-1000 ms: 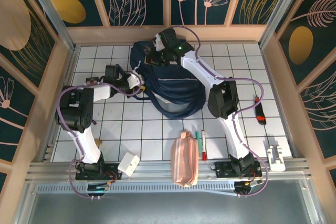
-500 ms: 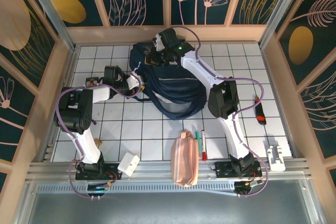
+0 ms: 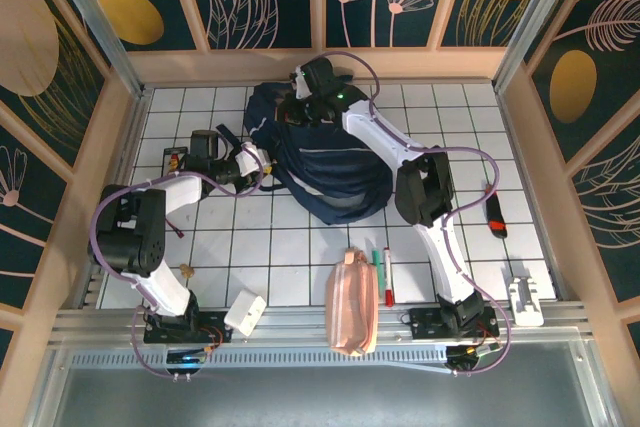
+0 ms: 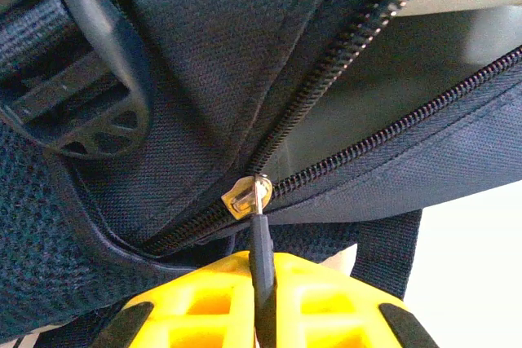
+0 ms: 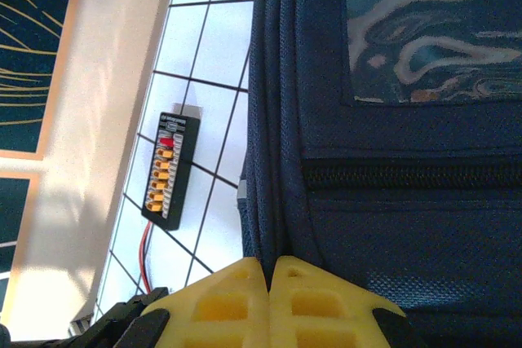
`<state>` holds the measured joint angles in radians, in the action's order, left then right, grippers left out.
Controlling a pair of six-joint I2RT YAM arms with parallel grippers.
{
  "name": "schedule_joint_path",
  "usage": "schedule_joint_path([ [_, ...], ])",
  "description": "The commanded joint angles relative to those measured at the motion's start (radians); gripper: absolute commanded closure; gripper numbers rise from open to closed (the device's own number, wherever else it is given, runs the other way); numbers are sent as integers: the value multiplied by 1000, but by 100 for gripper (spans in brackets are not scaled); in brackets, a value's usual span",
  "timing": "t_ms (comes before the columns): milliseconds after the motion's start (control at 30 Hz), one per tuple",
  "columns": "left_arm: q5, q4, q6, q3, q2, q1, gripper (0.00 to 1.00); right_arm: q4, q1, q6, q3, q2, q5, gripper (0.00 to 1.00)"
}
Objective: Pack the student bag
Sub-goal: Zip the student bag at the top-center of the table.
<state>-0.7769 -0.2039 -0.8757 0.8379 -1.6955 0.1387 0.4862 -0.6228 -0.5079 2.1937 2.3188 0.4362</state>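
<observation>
Well, the white tiled desk [image 3: 300, 247] has wooden walls [image 3: 530, 177] on three sides. The big blue student bag [image 3: 335, 172] lies in the far middle of the desk, with its top close to the back wall. Bare tiles lie open in front of the bag and to its right, up to the side wall. A pink pouch [image 3: 352, 307] rests at the near edge, well apart from the bag, with two pens [image 3: 383, 272] just beside it.

The left gripper [image 4: 263, 262] sits at the bag's left edge. Its yellow fingers are squeezed tight on the thin dark zipper pull [image 4: 260, 238], where the zipper splits open. The right gripper [image 5: 269, 265] is at the bag's far edge with its fingers pressed together. I cannot tell if any cloth is pinched there.
</observation>
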Motion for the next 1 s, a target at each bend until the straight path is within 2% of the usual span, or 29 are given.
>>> schedule_joint_path([
  [0,-115,53,-17,27,-12,11,94,-152,20,-10,-6,7,-42,100],
  [33,-116,58,-19,29,-12,11,100,-154,19,-12,-13,4,-42,100],
  [200,-138,121,-96,29,-24,12,100,-177,15,-31,-37,6,-58,100],
  [367,-169,-22,-66,-86,127,16,100,-237,12,-6,-8,62,-88,100],
  [433,-171,12,-89,-82,153,30,100,-275,12,19,-6,86,-113,100],
  [500,-163,75,-126,-56,164,52,100,-313,8,49,-5,112,-123,100],
  [600,-141,91,-111,-42,173,92,100,-368,1,109,-10,138,-133,100],
  [967,-70,-61,28,-170,275,271,100,-478,19,143,-46,185,-105,100],
])
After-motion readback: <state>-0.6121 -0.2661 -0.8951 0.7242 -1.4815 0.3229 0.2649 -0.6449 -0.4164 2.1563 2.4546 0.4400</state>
